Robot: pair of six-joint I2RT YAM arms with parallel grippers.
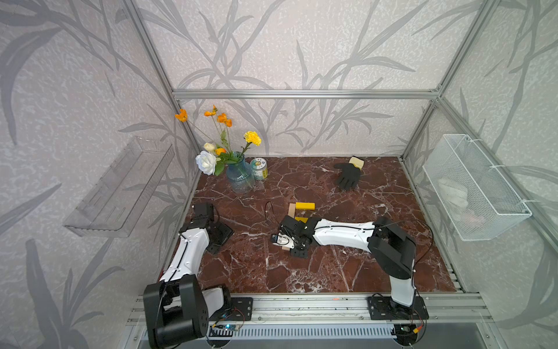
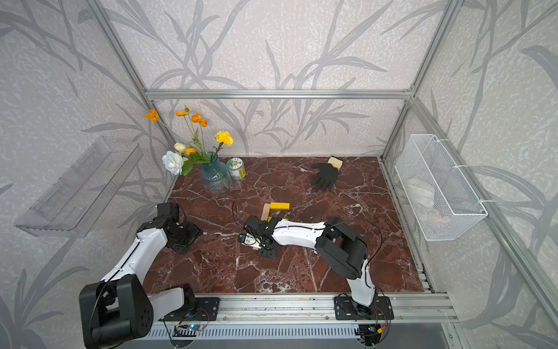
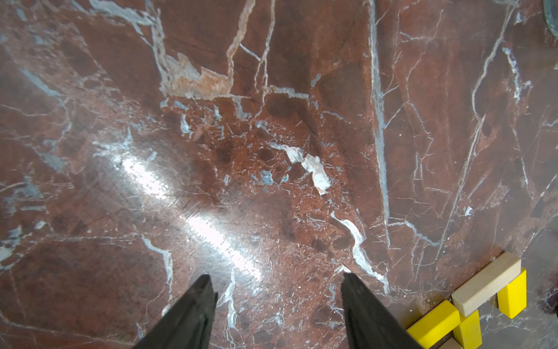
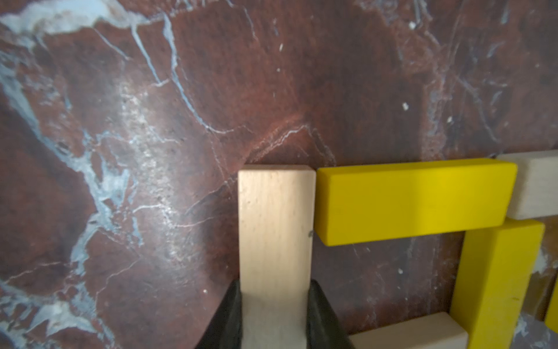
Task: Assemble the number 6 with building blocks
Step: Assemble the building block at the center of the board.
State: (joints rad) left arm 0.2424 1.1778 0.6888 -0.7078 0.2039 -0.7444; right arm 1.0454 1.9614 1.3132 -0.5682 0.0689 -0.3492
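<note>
In the right wrist view my right gripper (image 4: 274,285) is shut on a pale wood building block (image 4: 275,223), one finger on each long side. Its far end stands beside the end of a yellow block (image 4: 413,201). That block meets a second yellow block (image 4: 498,281) at a corner, with pale blocks (image 4: 534,184) next to them. In both top views the right arm hides most of this partly built number 6 (image 1: 299,211) (image 2: 273,210); a yellow block (image 1: 305,206) and a pale block (image 1: 291,209) show behind the right gripper (image 1: 290,245). My left gripper (image 3: 276,276) is open over bare marble at the left (image 1: 219,238).
A blue glass vase of flowers (image 1: 240,176) and a small can (image 1: 259,169) stand at the back left. A black glove (image 1: 348,175) lies at the back right. A wire basket (image 1: 474,187) hangs on the right wall, a clear shelf (image 1: 120,187) on the left wall.
</note>
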